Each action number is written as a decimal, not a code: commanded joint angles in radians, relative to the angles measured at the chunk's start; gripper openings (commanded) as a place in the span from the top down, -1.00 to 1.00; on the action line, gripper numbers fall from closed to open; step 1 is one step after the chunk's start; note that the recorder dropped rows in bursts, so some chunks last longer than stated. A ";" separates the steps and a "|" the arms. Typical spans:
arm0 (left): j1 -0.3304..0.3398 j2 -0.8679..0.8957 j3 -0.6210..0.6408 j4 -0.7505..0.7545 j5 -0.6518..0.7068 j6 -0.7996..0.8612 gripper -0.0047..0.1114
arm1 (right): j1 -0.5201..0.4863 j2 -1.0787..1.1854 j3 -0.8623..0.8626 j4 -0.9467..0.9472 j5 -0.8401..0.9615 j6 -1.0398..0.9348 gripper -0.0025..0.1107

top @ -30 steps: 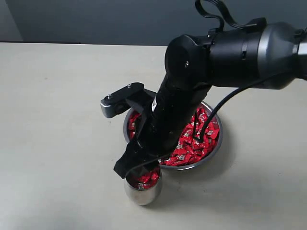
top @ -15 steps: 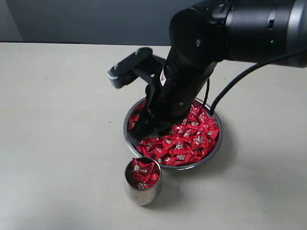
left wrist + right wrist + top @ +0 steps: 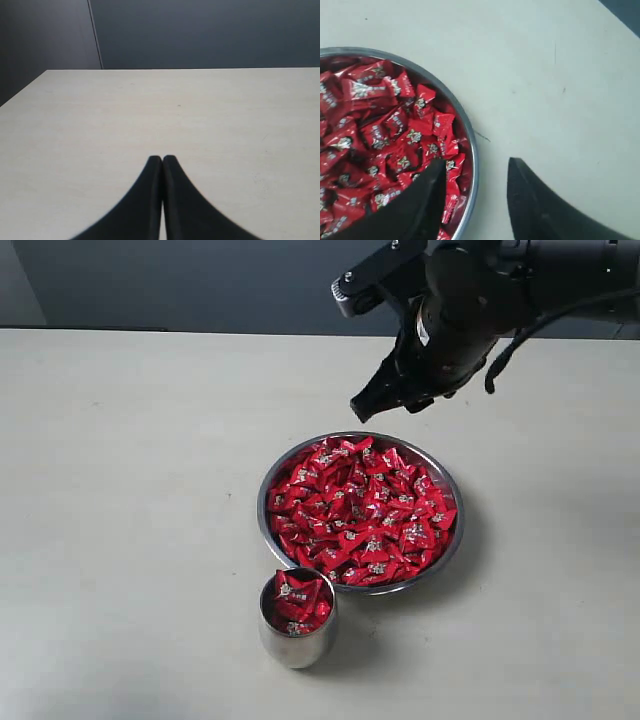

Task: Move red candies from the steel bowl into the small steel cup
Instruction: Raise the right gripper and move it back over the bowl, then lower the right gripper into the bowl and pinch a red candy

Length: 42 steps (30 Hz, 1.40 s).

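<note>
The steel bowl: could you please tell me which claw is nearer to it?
Right. The right claw hangs open above the bowl rim, clear of the candies; the left claw is shut over the table, with no bowl in its view.

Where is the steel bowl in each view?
Exterior: steel bowl right of centre, just above the small steel cup.
Left wrist: not in it.
Right wrist: steel bowl rim shows between the open right gripper tips.
Shared: pale table, in all three.

Wide steel bowl (image 3: 447, 545) heaped with red candies (image 3: 360, 510), small steel cup (image 3: 297, 642) just beside it, upright, holding several.
</note>
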 commanded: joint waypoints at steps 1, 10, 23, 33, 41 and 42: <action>0.001 -0.004 0.004 0.001 -0.002 -0.003 0.91 | -0.051 0.080 -0.003 0.015 -0.062 0.016 0.26; 0.001 -0.004 0.004 0.001 -0.002 -0.003 0.91 | -0.069 0.218 -0.003 0.165 -0.119 0.001 0.26; 0.001 -0.004 0.004 0.001 -0.002 -0.003 0.91 | -0.069 0.239 -0.034 0.641 -0.085 -0.331 0.26; 0.001 -0.004 0.004 0.001 -0.002 -0.003 0.91 | -0.069 0.270 -0.071 0.773 -0.050 -0.417 0.26; 0.001 -0.004 0.004 0.001 -0.002 -0.003 0.91 | -0.069 0.304 -0.071 0.778 -0.041 -0.392 0.26; 0.001 -0.004 0.004 0.001 -0.002 -0.003 0.91 | -0.069 0.309 -0.071 0.778 -0.041 -0.392 0.26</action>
